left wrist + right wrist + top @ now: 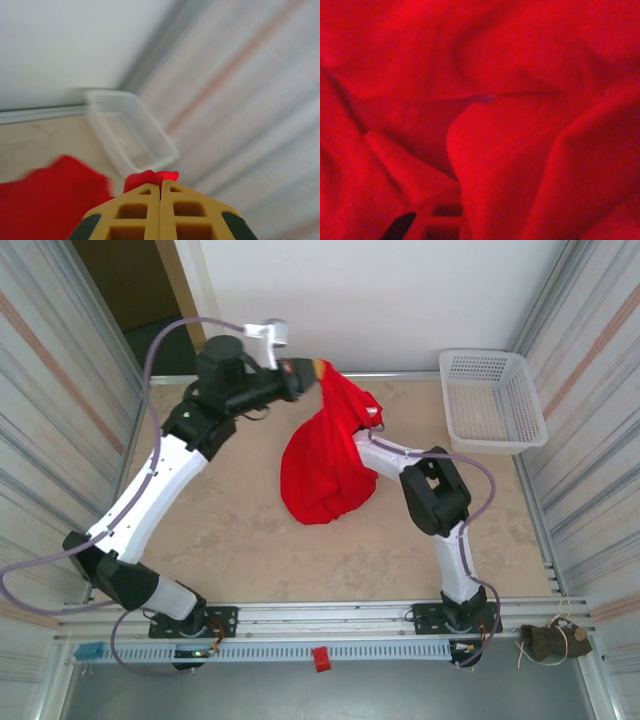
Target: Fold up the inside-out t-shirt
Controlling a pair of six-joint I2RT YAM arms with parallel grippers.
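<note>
Shirt (322,470) hangs pinched in my left gripper (161,183); right gripper (372,426) sits pressed together, buried in its folds.

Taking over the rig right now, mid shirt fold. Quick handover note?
Left gripper: shut on an edge of the t-shirt, holding it up near the far wall.
Right gripper: shut, buried in the cloth, apparently pinching a fold.
T-shirt: hangs from the left gripper, lower part bunched on the table. Basket sits at the far right.
Done: shirt lifted.
Left: spread it flat, then make every fold. Nothing is folded yet.
</note>
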